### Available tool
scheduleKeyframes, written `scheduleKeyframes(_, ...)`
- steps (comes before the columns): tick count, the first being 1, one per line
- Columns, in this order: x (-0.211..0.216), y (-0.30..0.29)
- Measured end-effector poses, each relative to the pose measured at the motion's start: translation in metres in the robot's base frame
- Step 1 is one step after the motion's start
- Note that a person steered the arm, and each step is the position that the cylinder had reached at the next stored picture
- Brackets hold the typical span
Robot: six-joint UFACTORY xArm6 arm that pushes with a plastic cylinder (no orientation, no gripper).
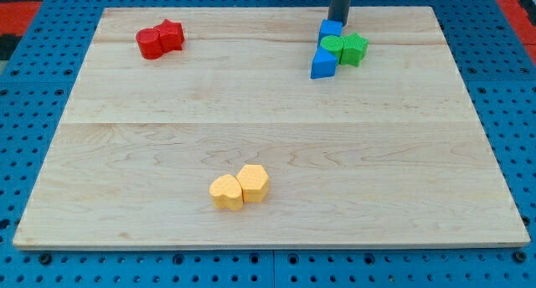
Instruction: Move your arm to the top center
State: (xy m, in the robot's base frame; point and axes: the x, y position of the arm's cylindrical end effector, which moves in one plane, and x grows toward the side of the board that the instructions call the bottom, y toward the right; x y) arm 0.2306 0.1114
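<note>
My rod comes down from the view's top right of centre, and my tip (338,21) rests at the top edge of the wooden board (268,112), touching or just behind a blue block (330,30). Below it lie a second blue block (323,63), a green round block (333,44) and a green star-shaped block (354,48), all clustered together. Two red blocks (160,39) sit together at the top left. A yellow heart-shaped block (225,192) and a yellow hexagon block (253,183) sit side by side at the bottom centre.
The board lies on a blue perforated table (33,112). A red surface strip shows at the view's top left corner (21,7) and top right corner (515,3).
</note>
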Motion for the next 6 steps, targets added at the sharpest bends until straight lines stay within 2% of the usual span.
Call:
scheduleKeyframes(2, 0.008, 0.005)
scheduleKeyframes(3, -0.007, -0.006)
scheduleKeyframes(4, -0.026, -0.044)
scheduleKeyframes(5, -0.028, -0.108)
scheduleKeyframes(6, -0.009, -0.122)
